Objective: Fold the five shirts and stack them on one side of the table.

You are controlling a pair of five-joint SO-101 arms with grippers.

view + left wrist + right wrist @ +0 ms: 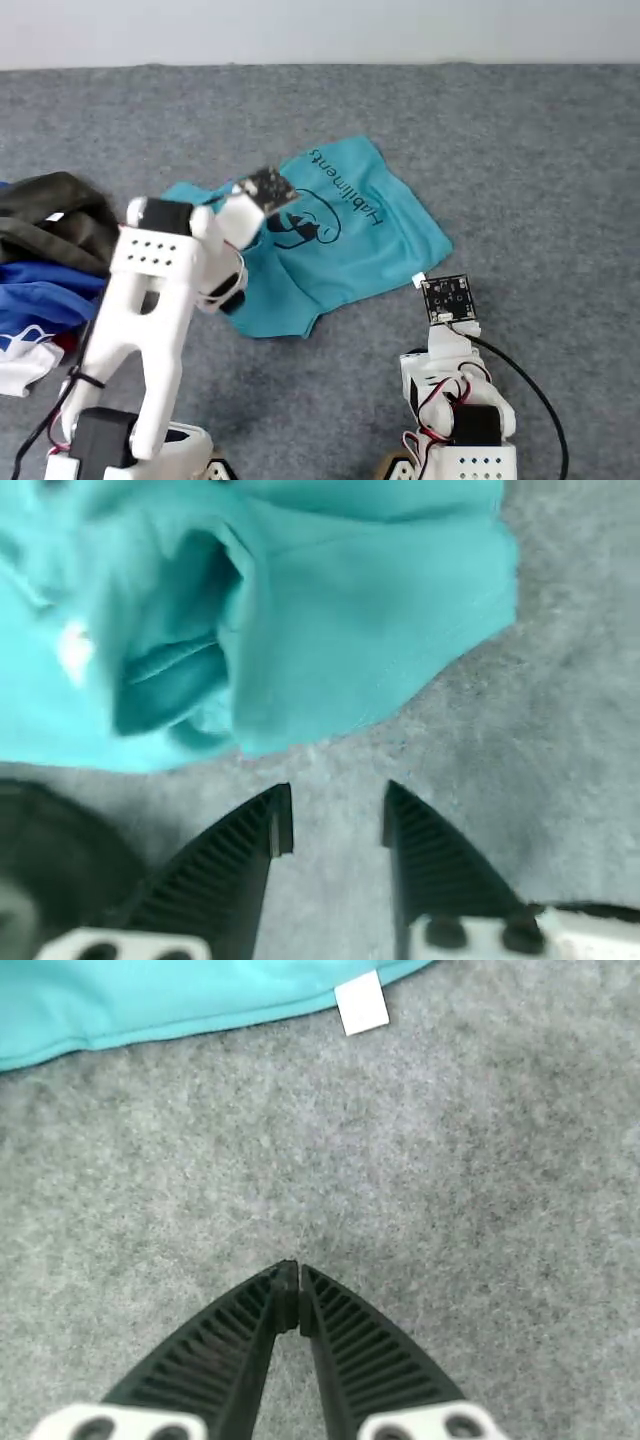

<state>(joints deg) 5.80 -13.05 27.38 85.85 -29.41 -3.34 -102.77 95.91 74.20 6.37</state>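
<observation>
1. By my judgement the task has barely begun: the teal shirt (340, 240) lies spread and rumpled, unfolded, near the middle of the worktop (540, 150)
2. A heap of other shirts (45, 260) sits unfolded at the left edge, and no stack is made
3. Left pincer (335, 825): jaws spread, holding nothing, over bare worktop just beside the teal shirt's hem
4. Right pincer (298, 1295): jaws pressed together, empty, near the shirt's white tag (360, 1004)

Hidden beneath the left arm (150, 300): part of the teal shirt (350, 240). Cut off at the high view's left edge: heaped shirts (45, 270).
</observation>
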